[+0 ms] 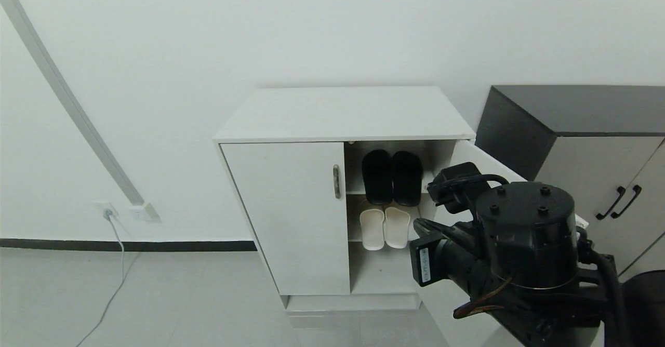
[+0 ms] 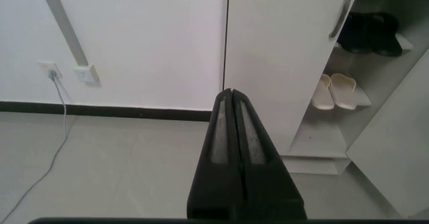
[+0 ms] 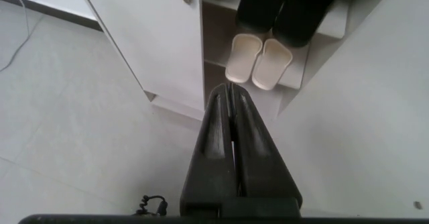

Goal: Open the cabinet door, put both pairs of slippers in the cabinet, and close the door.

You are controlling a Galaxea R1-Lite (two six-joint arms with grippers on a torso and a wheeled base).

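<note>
The white cabinet (image 1: 343, 113) has its left door (image 1: 291, 212) closed and its right door (image 1: 464, 156) swung open. A black pair of slippers (image 1: 392, 178) lies on the upper shelf and a white pair of slippers (image 1: 384, 227) on the shelf below. My right arm is in front of the open door. My right gripper (image 3: 230, 88) is shut and empty, pointing at the white slippers (image 3: 258, 56) from a short way out. My left gripper (image 2: 230, 93) is also shut and empty, off to the cabinet's left, with the white slippers (image 2: 335, 91) and black slippers (image 2: 369, 33) beyond it.
A dark grey cabinet (image 1: 571, 129) stands close on the right, just behind the open door. A wall socket (image 1: 106, 212) with a trailing cable and a slanted conduit (image 1: 67, 97) are on the left wall. Bare floor lies in front and to the left.
</note>
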